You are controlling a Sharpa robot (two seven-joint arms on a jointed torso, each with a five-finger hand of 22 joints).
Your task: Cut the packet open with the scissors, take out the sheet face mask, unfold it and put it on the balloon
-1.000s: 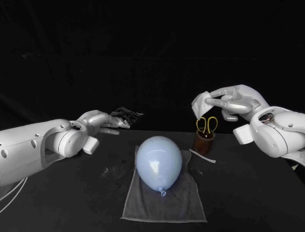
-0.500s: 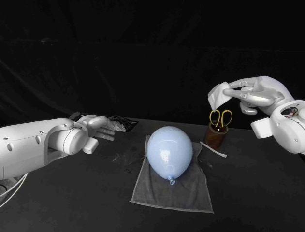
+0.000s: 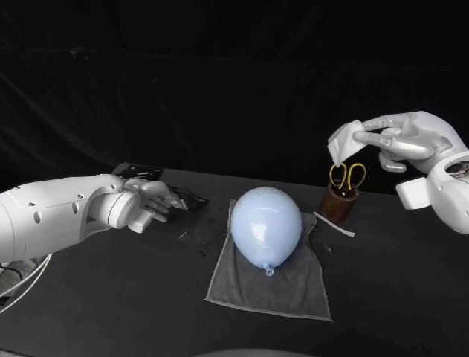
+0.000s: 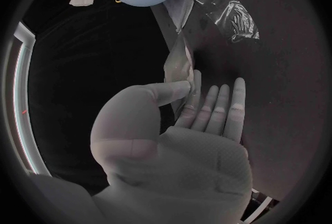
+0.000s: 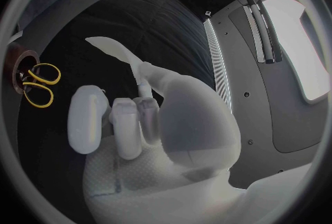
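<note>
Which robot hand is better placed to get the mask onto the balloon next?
Right. The right robot hand pinches the folded mask, raised above the scissors beside the balloon. The left robot hand is low, pinching the packet.

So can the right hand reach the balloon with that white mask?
Probably yes. The right hand holds the mask high above the scissors in their holder, so it could pass over them; nothing else stands before the balloon.
</note>
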